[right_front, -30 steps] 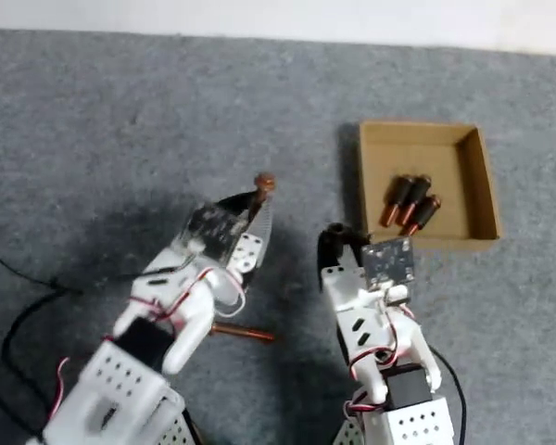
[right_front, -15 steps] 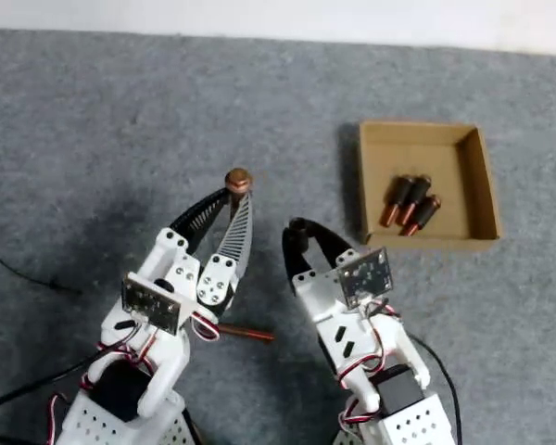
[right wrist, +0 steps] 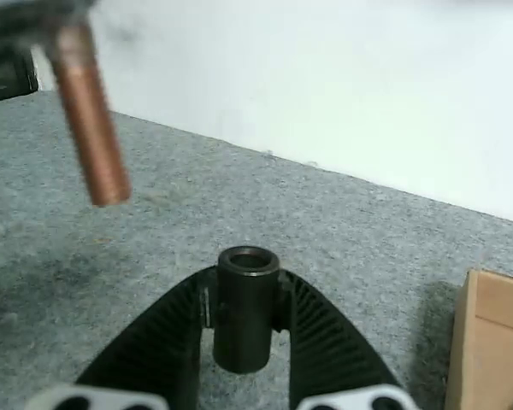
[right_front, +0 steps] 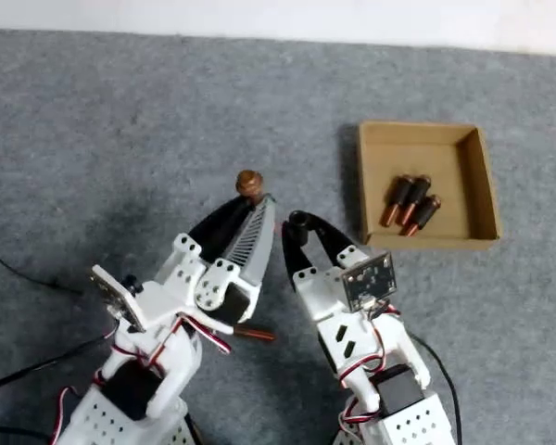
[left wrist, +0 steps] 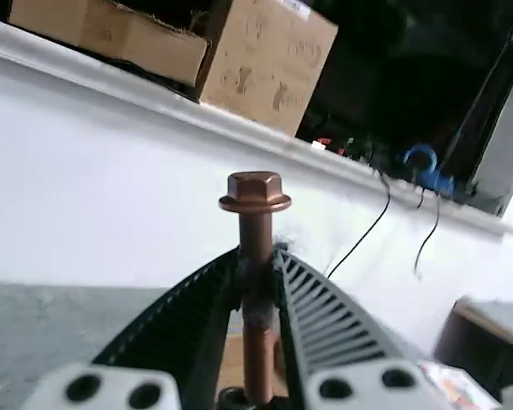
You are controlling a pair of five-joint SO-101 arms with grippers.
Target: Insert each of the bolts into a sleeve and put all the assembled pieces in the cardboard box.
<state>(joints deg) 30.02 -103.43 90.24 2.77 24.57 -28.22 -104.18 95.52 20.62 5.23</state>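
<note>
My left gripper is shut on a copper bolt, held upright with its hex head on top. Close beside it, my right gripper is shut on a black sleeve whose open bore faces up. In the right wrist view the bolt's threaded shaft hangs above and to one side of the sleeve, apart from it. The cardboard box lies at the right and holds three assembled pieces. Another copper bolt lies on the mat between the two arms.
A grey mat covers the table, with open space at the left and back. Black cables trail along the near left. A white wall runs behind the mat.
The left arm turned and lifted the bolt. The right arm swung left away from the box during the first half second, then held still.
</note>
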